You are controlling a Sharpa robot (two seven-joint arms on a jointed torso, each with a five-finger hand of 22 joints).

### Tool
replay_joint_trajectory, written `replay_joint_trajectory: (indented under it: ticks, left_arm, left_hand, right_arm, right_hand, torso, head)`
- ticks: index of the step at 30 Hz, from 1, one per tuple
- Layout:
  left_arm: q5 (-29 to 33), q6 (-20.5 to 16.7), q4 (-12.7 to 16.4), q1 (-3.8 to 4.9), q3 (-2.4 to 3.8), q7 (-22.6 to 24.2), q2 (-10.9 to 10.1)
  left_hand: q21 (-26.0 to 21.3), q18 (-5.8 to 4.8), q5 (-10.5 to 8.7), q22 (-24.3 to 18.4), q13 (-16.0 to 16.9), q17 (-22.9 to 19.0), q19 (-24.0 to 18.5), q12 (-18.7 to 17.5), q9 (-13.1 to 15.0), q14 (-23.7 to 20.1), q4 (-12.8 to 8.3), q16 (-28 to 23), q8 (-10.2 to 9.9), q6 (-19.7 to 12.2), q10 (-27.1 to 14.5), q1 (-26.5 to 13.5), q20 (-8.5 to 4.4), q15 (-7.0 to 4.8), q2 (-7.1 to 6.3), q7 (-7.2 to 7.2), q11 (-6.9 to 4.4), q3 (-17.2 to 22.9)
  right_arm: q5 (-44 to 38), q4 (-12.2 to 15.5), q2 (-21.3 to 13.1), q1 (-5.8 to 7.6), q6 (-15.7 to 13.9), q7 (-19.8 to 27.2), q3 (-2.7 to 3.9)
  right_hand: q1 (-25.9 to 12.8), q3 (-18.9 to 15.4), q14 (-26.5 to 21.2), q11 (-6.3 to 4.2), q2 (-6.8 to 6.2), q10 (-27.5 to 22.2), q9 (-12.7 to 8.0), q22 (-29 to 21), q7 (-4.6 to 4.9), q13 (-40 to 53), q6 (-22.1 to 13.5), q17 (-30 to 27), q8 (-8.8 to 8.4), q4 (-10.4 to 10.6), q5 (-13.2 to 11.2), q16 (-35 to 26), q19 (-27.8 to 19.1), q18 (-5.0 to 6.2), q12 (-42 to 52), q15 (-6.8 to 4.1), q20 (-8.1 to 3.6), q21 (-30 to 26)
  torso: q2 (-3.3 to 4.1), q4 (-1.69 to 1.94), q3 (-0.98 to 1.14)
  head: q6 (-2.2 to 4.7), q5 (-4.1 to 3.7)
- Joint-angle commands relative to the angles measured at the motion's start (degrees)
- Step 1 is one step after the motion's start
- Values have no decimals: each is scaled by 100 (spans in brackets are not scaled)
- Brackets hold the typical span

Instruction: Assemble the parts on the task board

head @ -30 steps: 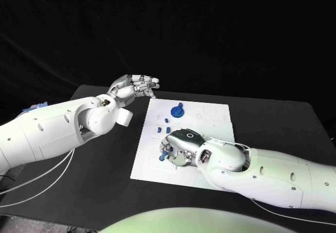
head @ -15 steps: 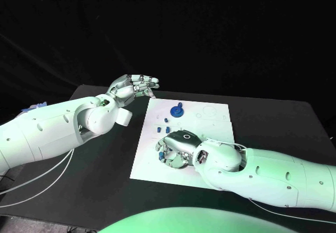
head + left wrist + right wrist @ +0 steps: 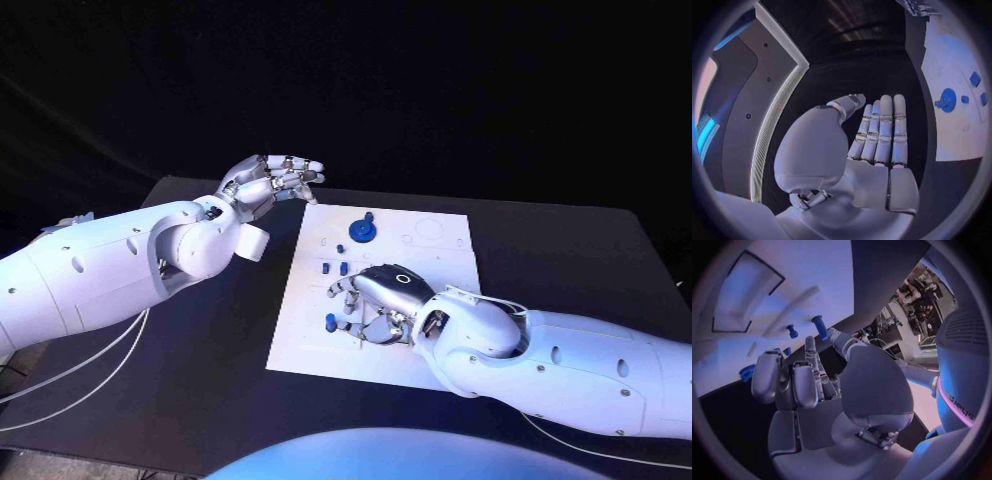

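**Right hand low over the board's near half, left hand idle past the far corner**

Head view: task board (image 3: 433, 262) lying flat mid-table on the black table (image 3: 577, 250), long side running away from the robot. Round blue part with a raised stem (image 3: 366, 229) near the far left of the board. Small blue parts (image 3: 336, 266) scattered just nearer, between that round one and the right hand. Right hand (image 3: 378, 300) set palm-down over the near left portion of the board, fingers curled toward its surface, a blue part (image 3: 330, 322) just at the fingertips; contact or grip not clear from here. Left hand (image 3: 277, 177) raised off the board, beyond its far left corner, fingers loosely bent and slightly apart, holding nothing.

Left wrist view: left hand (image 3: 873, 145) seen from behind, fingers (image 3: 881, 130) straight and side by side, thumb apart from them, palm empty. Task board (image 3: 954, 60) well off to one side, carrying the round blue part (image 3: 946, 99) and smaller blue parts (image 3: 974, 79) beside it.

Right wrist view: right hand (image 3: 811, 385) close above the task board (image 3: 798, 270), fingers (image 3: 767, 375) bent, tips near the board's edge. Two short blue pegs (image 3: 819, 326) just past the fingertips, another blue part (image 3: 746, 373) partly hidden behind one finger. Cannot tell whether anything is pinched.
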Motion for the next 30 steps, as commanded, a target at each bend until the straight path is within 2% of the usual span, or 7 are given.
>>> replay_joint_trajectory:
  ticks: [1, 5, 8, 11, 14, 22, 30]
  left_arm:
    - [-4, 91, 4, 3, 3, 23, 0]
    - [-3, 91, -6, 3, 1, 20, -5]
    - [-2, 92, -10, 3, -1, 18, -6]
    - [-2, 94, -9, 2, -4, 18, -7]
    - [-1, 97, -4, 2, -6, 20, -9]
    - [7, 106, 16, -5, -14, 24, -27]
    - [13, 138, 83, -7, -16, 6, -80]
  left_hand:
    - [35, 3, 13, 6, -7, -8, -31, -32, -6, -11, -24, -23, -13, -21, 0, -3, 5, 30, 54, 7, 46, -12]
    - [35, 3, 13, 6, -7, -8, -31, -32, -6, -11, -24, -23, -13, -21, 0, -3, 5, 30, 54, 7, 46, -12]
    - [33, 3, 12, 7, -7, -8, -34, -33, -6, -13, -25, -24, -14, -22, -1, -7, 6, 31, 50, 7, 46, -16]
    - [33, 3, 12, 7, -7, -8, -34, -33, -6, -13, -25, -24, -14, -22, -1, -7, 6, 31, 50, 7, 46, -16]
    - [32, 3, 12, 7, -7, -9, -36, -32, -5, -15, -23, -24, -14, -20, 0, -11, 7, 32, 49, 6, 46, -18]
    - [32, 3, 12, 7, -7, -9, -36, -32, -5, -15, -23, -24, -14, -20, 0, -11, 7, 32, 49, 6, 46, -18]
    - [24, 1, 11, 5, -7, -10, -43, -34, -4, -19, -13, -26, -11, -14, -2, -32, 12, 36, 46, 3, 47, -29]
  right_arm:
    - [540, 219, -256, 72, -668, 290, 28]
    - [1423, 446, -694, 247, -657, 363, 49]
    - [2170, 554, -1106, 414, -390, 246, 58]
    - [2659, 633, -1562, 539, -130, 78, 62]
    - [2825, 712, -1915, 575, -6, -69, 59]
    - [2345, 929, -2418, 406, -73, -531, 47]
    - [1606, 1025, -2483, 68, -228, -992, 43]
  right_hand:
    - [43, -78, 139, -18, -47, 82, 30, 848, 19, 67, 134, -21, 57, 18, 46, -23, 23, -18, 106, -20, -27, 4]
    - [194, -121, 166, 14, 8, 377, 154, 890, 62, 326, 726, 57, 407, 29, 75, 41, 65, -38, 489, 7, -10, 92]
    - [143, -278, 191, -122, 20, 584, 283, 944, -78, 812, 993, 142, 681, 141, 97, 106, 119, -55, 1125, -93, -74, 213]
    - [4, -475, 251, -233, 96, 364, 740, 1092, -205, 1749, 1002, 351, 1085, 415, 492, 250, 288, -137, 2101, -192, -176, 625]
    - [-64, -604, 308, -242, 75, 294, 1057, 1172, -217, 2626, 867, 650, 1267, 606, 501, 423, 383, -187, 2855, -199, -191, 888]
    - [-195, -969, 336, -261, 31, 621, 1412, 1176, -251, 4158, 804, 862, 1477, 1029, 639, 551, 381, -189, 4012, -210, -196, 918]
    - [-296, -1231, 346, -278, 13, 643, 1624, 1201, -275, 4421, 759, 932, 1587, 1179, 612, 592, 413, -208, 4142, -225, -212, 1019]
  torso:
    - [-11, -12, -4]
    - [-21, -28, -9]
    - [-43, -51, -23]
    - [-72, -93, -41]
    - [-97, -131, -43]
    - [-163, -287, -44]
    - [-175, -405, -84]
  head:
    - [30, -59]
    - [71, -176]
    - [81, -257]
    - [87, -380]
    - [85, -461]
    - [62, -507]
    - [44, -514]
